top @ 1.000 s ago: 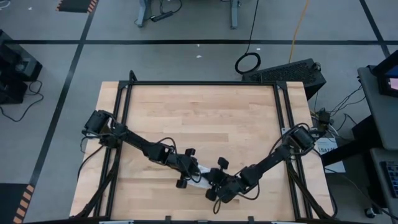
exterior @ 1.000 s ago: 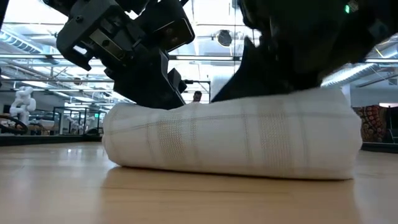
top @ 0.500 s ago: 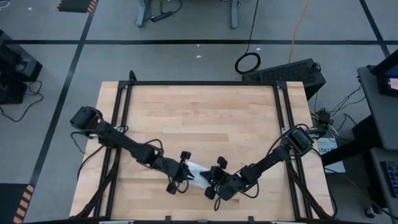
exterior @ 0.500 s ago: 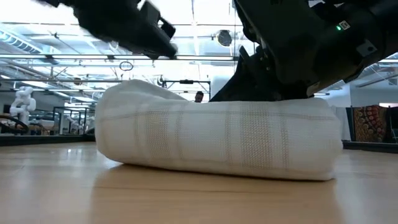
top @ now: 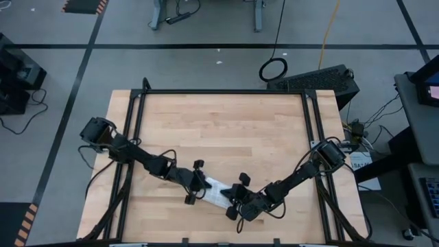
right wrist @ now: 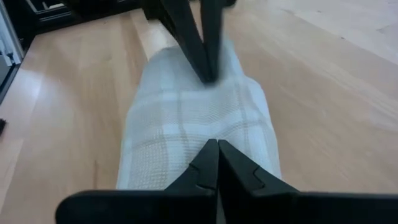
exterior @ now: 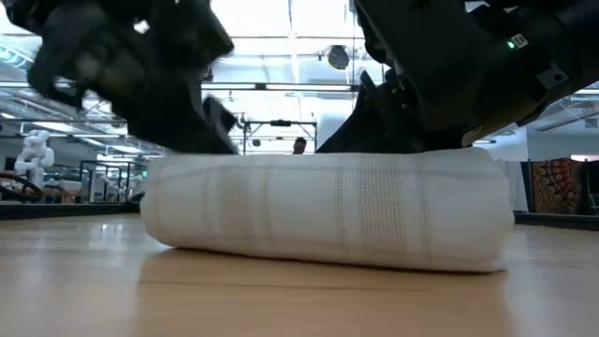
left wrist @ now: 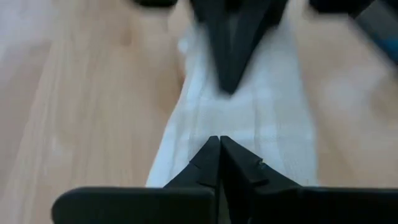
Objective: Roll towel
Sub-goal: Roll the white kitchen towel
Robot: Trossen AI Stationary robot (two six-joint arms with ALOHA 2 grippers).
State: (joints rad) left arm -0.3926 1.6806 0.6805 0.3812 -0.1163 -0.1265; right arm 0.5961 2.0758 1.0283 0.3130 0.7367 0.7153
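Note:
The towel (exterior: 328,220), white with a faint plaid grid, lies rolled into a thick roll on the wooden table (top: 226,130), near the middle of its front edge (top: 218,189). My left gripper (top: 204,186) is shut over the roll's left end. My right gripper (top: 234,197) is shut over its right end. The two point toward each other along the roll. Each wrist view shows its own shut fingertips on the cloth and the other arm's fingers farther along. My left gripper moves its shut fingertips (left wrist: 219,149) over the top of the roll near its left end (left wrist: 205,121), slanting down from the table's left, along the roll. The roll lies flat on the table under them. My right gripper presses its shut fingertips (right wrist: 217,152) on the top of the roll near its right end (right wrist: 214,121), slanting down from the table's right, along the roll. In the low view the cloth (exterior: 412,159) sits flattened under the dark fingers.
A black metal frame (top: 226,91) runs round the tabletop, with both arm bases at its sides. Bare wood lies behind and to either side of the roll. Beyond the table, a keyboard (top: 312,79) lies on a desk and cables lie on the floor.
My left gripper has lifted off the roll, drawn back toward the table's left edge and come down again nearer the roll's left end. That end puffed up while free and now lies flat. The roll has shifted slightly toward the left. My right gripper has stayed on it.

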